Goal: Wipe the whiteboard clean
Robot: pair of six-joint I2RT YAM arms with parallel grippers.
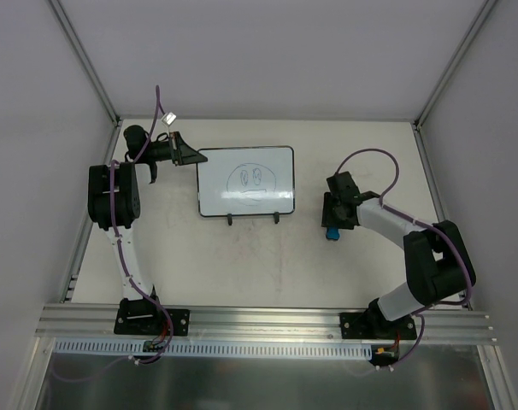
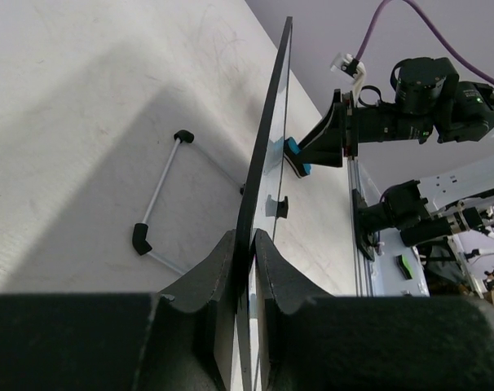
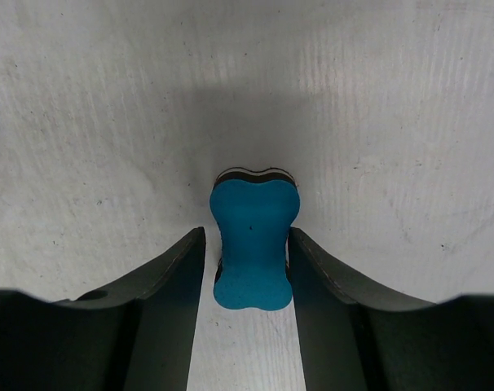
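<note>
The whiteboard [image 1: 246, 181] stands at the back middle of the table on two black feet, with a drawn face on it. My left gripper [image 1: 193, 157] is shut on its left edge. In the left wrist view the board [image 2: 267, 122] shows edge-on, pinched between my fingers [image 2: 253, 240]. The blue bone-shaped eraser [image 1: 332, 232] lies on the table to the right of the board. My right gripper [image 1: 333, 224] is lowered over it. In the right wrist view the open gripper [image 3: 247, 244] straddles the eraser [image 3: 253, 220], with the right finger touching it and a small gap on the left.
The board's wire stand with its black feet [image 2: 161, 195] rests on the table behind the board. The aluminium rail [image 1: 259, 320] runs along the near edge, and white walls close the back and sides.
</note>
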